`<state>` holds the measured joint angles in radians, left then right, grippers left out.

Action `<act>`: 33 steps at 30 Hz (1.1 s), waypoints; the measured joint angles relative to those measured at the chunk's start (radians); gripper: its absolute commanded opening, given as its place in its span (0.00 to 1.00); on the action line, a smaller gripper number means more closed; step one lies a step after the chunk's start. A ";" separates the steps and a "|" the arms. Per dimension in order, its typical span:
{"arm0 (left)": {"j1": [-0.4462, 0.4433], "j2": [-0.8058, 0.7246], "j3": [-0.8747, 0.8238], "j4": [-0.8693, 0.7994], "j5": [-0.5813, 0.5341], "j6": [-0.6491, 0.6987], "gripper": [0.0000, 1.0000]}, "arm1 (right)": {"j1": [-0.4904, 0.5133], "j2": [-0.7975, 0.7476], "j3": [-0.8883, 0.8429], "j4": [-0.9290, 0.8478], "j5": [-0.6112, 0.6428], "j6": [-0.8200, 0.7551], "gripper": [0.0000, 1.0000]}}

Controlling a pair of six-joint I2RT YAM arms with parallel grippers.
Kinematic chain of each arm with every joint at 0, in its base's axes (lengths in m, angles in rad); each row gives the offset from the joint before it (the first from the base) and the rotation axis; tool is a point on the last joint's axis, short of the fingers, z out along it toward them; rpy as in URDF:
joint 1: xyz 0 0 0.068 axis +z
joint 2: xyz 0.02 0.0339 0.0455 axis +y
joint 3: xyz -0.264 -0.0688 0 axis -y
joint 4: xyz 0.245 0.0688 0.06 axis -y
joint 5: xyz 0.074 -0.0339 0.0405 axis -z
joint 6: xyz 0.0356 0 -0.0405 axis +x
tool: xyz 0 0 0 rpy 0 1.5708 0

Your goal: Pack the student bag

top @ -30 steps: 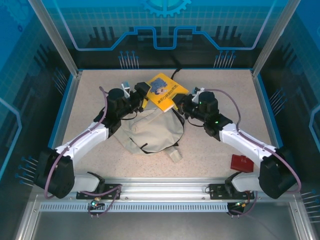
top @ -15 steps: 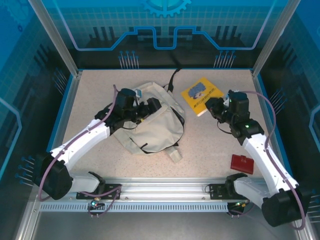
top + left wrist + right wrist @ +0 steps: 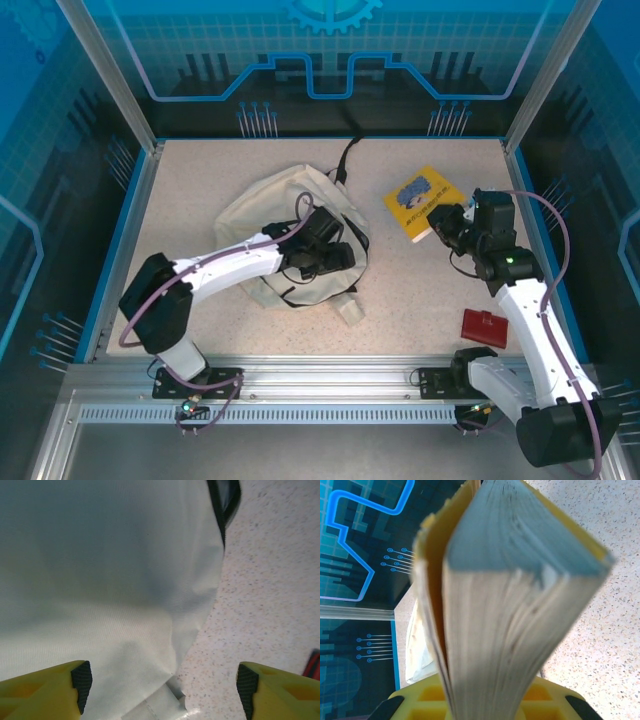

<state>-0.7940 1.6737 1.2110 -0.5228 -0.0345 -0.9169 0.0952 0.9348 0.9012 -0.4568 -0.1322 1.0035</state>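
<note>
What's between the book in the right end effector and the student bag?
Nothing lies on the table between the yellow book, clamped in the right end effector, and the student bag. But the left end effector, open, sits over the bag's right side, facing the book, and may block the way in.

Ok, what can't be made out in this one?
Top view: whether the student bag is unzipped; the left gripper and its arm overlap it.
Top view: the yellow book cover print, too small to read.
Right wrist: fingertips of the right gripper, hidden behind the book.
Left wrist: red object, cut off by the right edge.
</note>
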 measured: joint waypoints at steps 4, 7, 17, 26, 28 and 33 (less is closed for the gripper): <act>-0.019 0.087 0.081 -0.044 -0.047 0.005 0.70 | 0.000 0.000 -0.003 0.001 -0.006 0.000 0.12; -0.043 0.142 0.138 -0.092 -0.103 0.016 0.66 | 0.000 0.000 -0.005 0.000 -0.006 0.001 0.12; -0.069 0.292 0.275 -0.214 -0.197 0.064 0.60 | 0.000 0.000 -0.020 0.000 -0.010 0.000 0.12; -0.069 0.327 0.302 -0.255 -0.223 0.108 0.25 | 0.000 0.000 -0.021 0.001 -0.010 0.001 0.12; -0.070 0.324 0.302 -0.255 -0.224 0.109 0.17 | 0.000 0.000 -0.021 0.001 -0.010 0.001 0.12; -0.068 0.285 0.300 -0.258 -0.224 0.113 0.01 | 0.000 0.000 -0.021 0.000 -0.010 0.001 0.12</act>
<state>-0.8616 1.9591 1.5108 -0.7807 -0.2581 -0.8043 0.0952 0.9348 0.8803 -0.4564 -0.1421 1.0046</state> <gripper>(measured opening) 0.073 0.162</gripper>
